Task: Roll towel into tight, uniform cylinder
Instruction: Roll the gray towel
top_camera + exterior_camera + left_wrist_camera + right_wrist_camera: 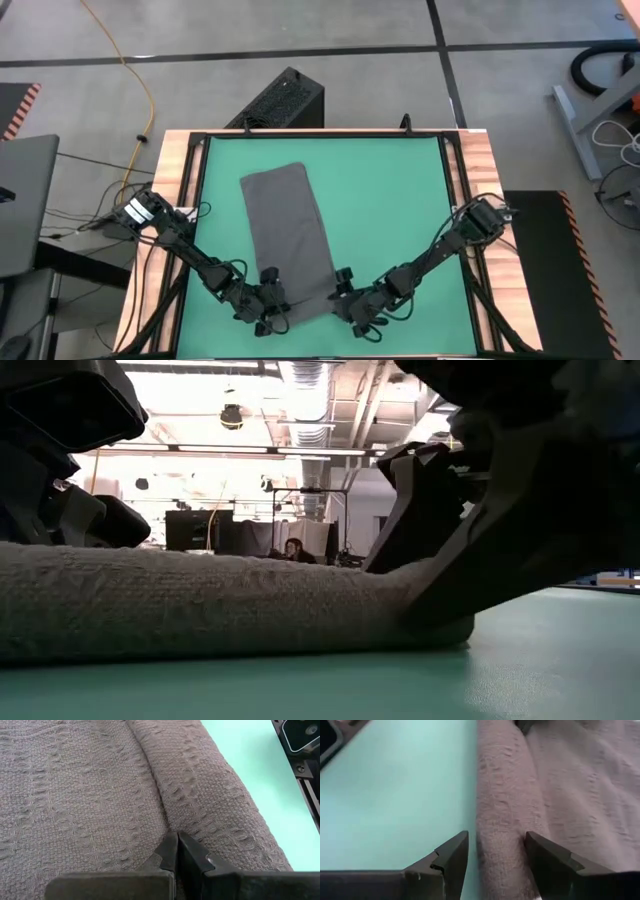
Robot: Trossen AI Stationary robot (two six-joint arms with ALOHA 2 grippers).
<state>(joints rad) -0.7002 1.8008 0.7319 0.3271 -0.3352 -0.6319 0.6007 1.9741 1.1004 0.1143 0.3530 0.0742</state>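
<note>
On the desk: the towel (287, 238) lies as a long dark grey strip on the green mat (390, 200), left of the middle.
Long axis: runs from the far side to the near edge, tilted a little so the near end sits further right.
Near end: turned over into a low roll, which the low view shows as a rounded ridge (200, 600) lying across the mat.
Left gripper (272, 300): at the near left corner of the towel; the left wrist view shows its fingers (167, 855) pressed together, tips at the crease between the roll and the flat cloth; whether cloth is pinched cannot be told.
Right gripper (345, 300): at the near right corner; the right wrist view shows its fingers (451, 857) apart, straddling the roll's end.
Open room: bare mat to the right of the towel and a narrower band to its left; the far end stops short of the dark frame (320, 134).
Edges: the roll sits close to the desk's near edge.
</note>
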